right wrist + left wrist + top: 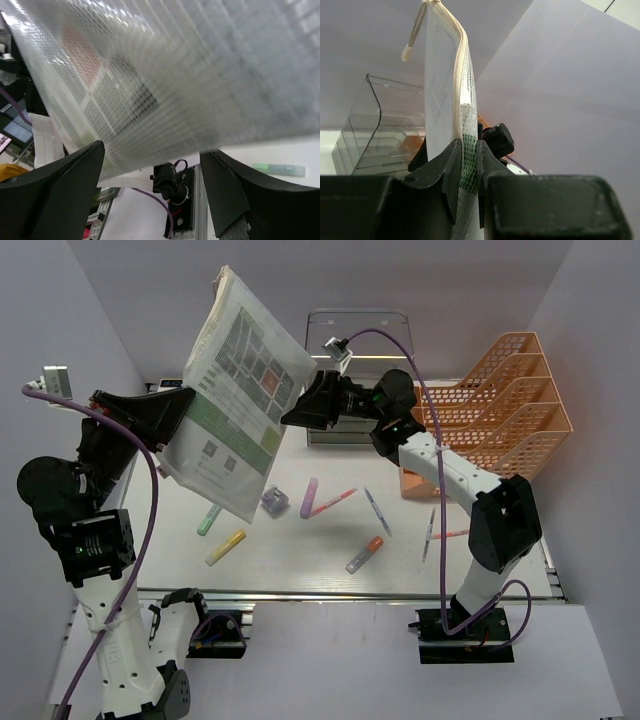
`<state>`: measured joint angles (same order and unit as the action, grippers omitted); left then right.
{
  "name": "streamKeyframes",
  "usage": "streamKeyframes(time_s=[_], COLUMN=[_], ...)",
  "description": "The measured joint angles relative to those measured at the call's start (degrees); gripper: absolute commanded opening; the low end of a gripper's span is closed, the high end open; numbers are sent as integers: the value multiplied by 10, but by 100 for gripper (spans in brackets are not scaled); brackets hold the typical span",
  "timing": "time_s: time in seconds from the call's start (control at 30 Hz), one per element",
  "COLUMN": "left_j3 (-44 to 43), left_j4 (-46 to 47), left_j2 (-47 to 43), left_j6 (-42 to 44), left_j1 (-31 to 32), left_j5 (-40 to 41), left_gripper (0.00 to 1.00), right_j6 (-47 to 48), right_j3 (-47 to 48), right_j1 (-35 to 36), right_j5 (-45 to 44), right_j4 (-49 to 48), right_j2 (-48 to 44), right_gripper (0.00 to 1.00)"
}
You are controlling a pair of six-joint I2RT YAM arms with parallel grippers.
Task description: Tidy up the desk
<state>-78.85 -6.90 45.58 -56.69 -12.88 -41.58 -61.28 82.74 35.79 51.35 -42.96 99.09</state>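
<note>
1. Left gripper [183, 412]: clamped on the lower left edge of a mesh zip pouch [245, 390], with the fingers [451, 165] pinched on either side of the sheet. The pouch was held upright above the desk's left edge.
2. Mesh zip pouch: clear, cream zip down the left edge, with a printed green and grey sheet inside. It hung in the air, clear of the desk.
3. Desk [300, 540]: white top beneath both arms, with a metal rail [350, 593] along its front edge.
4. Green highlighter [209, 520] and yellow highlighter [226, 547]: lay near the front left corner, close together.
5. Purple highlighter [309, 497] and pink pen [332, 502]: lay at mid-desk, just beside each other.
6. Right gripper [305, 400]: released, jaws spread wide at the pouch's right edge. The wrist view showed the pouch [175, 75] across the gap, and contact could not be told.
7. Orange-capped marker [365, 554]: lay near the front edge.
8. Clear drawer box [358, 330]: stood at the far edge.
9. Orange mesh tray rack [510, 400]: stood at the far right corner.
</note>
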Motion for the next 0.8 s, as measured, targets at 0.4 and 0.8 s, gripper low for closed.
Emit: streamKeyframes(time_s=[0.4,0.8], left_j3=[56,93], left_j4=[-1,-39], left_j2=[-16,-23], left_j6=[-3,27], left_j1=[0,1], left_j5=[8,14], left_gripper=[0,28], right_j6=[-93,-20], right_j3=[12,12], right_j1=[-6,-31], right_j5=[-3,44], right_j4=[-192,-139], right_j2=[5,-44], right_gripper=[42,0])
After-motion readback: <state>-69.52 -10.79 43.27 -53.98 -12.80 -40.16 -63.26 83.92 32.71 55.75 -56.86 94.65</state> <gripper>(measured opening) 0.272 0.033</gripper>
